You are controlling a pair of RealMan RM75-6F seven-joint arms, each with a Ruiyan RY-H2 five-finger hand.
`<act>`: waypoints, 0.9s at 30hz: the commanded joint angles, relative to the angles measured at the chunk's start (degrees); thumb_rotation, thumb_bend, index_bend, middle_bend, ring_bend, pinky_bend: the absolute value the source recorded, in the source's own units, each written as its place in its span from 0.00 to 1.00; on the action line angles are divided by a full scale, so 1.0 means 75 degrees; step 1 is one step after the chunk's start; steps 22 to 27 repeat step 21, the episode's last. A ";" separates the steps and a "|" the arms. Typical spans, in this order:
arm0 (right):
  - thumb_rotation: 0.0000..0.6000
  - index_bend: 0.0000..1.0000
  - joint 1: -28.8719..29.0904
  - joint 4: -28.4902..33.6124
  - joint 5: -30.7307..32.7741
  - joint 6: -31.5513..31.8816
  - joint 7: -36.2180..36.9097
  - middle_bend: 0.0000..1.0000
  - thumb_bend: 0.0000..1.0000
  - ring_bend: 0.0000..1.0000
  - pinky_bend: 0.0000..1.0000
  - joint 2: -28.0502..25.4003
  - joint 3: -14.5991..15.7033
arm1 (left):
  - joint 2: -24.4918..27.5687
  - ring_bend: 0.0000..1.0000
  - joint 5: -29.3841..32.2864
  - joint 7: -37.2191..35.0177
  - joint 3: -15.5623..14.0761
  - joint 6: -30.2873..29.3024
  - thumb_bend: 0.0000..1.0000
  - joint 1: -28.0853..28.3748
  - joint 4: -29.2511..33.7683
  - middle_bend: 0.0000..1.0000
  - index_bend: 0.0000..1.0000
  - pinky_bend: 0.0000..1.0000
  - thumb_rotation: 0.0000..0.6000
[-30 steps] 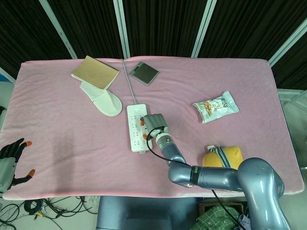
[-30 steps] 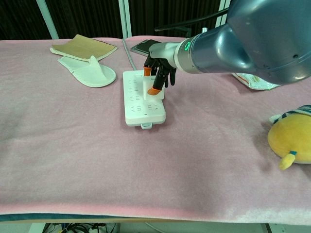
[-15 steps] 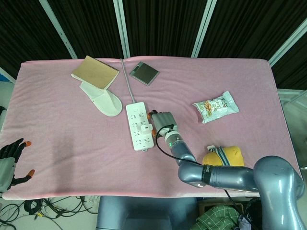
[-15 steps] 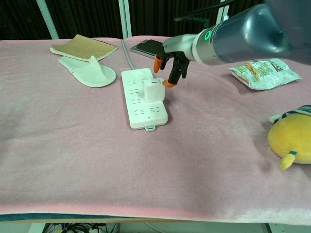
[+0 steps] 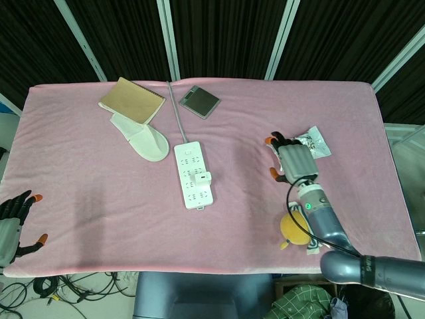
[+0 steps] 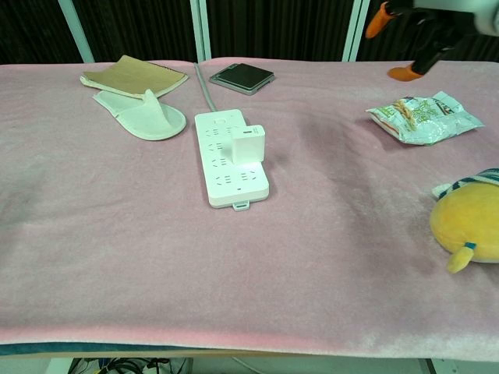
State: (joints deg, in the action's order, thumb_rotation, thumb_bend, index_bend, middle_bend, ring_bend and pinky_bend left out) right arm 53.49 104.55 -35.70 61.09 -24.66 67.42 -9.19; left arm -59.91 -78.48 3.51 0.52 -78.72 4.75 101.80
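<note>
A white power strip (image 5: pixel 194 175) (image 6: pixel 230 157) lies mid-table with a white plug adapter (image 5: pixel 206 177) (image 6: pixel 248 144) seated in it. My right hand (image 5: pixel 289 158) (image 6: pixel 413 31) hovers open, holding nothing, above the snack bag (image 5: pixel 312 143) (image 6: pixel 423 117), well right of the strip. Its orange fingertips (image 6: pixel 403 73) show at the top edge of the chest view. My left hand (image 5: pixel 14 222) hangs open off the table's front left corner, holding nothing.
A brown notebook (image 5: pixel 132 100) and a white slipper (image 5: pixel 142 138) lie at the back left. A dark flat device (image 5: pixel 200 101) sits at the back centre beside the strip's grey cable (image 5: pixel 177 113). A yellow plush toy (image 5: pixel 297 229) (image 6: pixel 469 228) rests near the front right edge.
My right hand has let go of the adapter and swung right, from beside the power strip to above the snack bag. The adapter stays in the strip. The left hand has not moved.
</note>
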 commanded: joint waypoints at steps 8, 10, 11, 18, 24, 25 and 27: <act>1.00 0.17 -0.4443 -0.0299 -0.4750 0.3176 0.2746 0.10 0.23 0.25 0.22 -0.0607 0.2493 | -0.0182 0.00 -0.0303 -0.0007 0.0067 -0.0395 0.28 -0.0084 -0.0139 0.01 0.10 0.00 1.00; 1.00 0.17 -0.4698 -0.0619 -0.4934 0.3352 0.2792 0.10 0.21 0.25 0.22 -0.0409 0.2586 | -0.0212 0.00 -0.0384 -0.0004 0.0065 -0.0464 0.28 -0.0097 -0.0179 0.01 0.10 0.00 1.00; 1.00 0.17 -0.4755 -0.0700 -0.4969 0.3389 0.2788 0.10 0.21 0.25 0.22 -0.0360 0.2604 | -0.0220 0.00 -0.0406 -0.0002 0.0063 -0.0481 0.28 -0.0100 -0.0191 0.01 0.10 0.00 1.00; 1.00 0.16 -0.5369 -0.2234 -0.5251 0.3656 0.2985 0.10 0.20 0.25 0.22 0.0575 0.2373 | -0.0331 0.00 -0.0759 0.0121 -0.0019 -0.0753 0.27 -0.0188 -0.0315 0.01 0.10 0.00 1.00; 1.00 0.15 -0.5470 -0.2654 -0.5483 0.3875 0.2869 0.10 0.20 0.25 0.22 0.0865 0.2162 | -0.0371 0.00 -0.0858 0.0292 -0.0070 -0.0899 0.27 -0.0270 -0.0305 0.01 0.10 0.00 1.00; 1.00 0.15 -0.5470 -0.2654 -0.5483 0.3875 0.2869 0.10 0.20 0.25 0.22 0.0865 0.2162 | -0.0371 0.00 -0.0858 0.0292 -0.0070 -0.0899 0.27 -0.0270 -0.0305 0.01 0.10 0.00 1.00; 1.00 0.15 -0.5470 -0.2654 -0.5483 0.3875 0.2869 0.10 0.20 0.25 0.22 0.0865 0.2162 | -0.0371 0.00 -0.0858 0.0292 -0.0070 -0.0899 0.27 -0.0270 -0.0305 0.01 0.10 0.00 1.00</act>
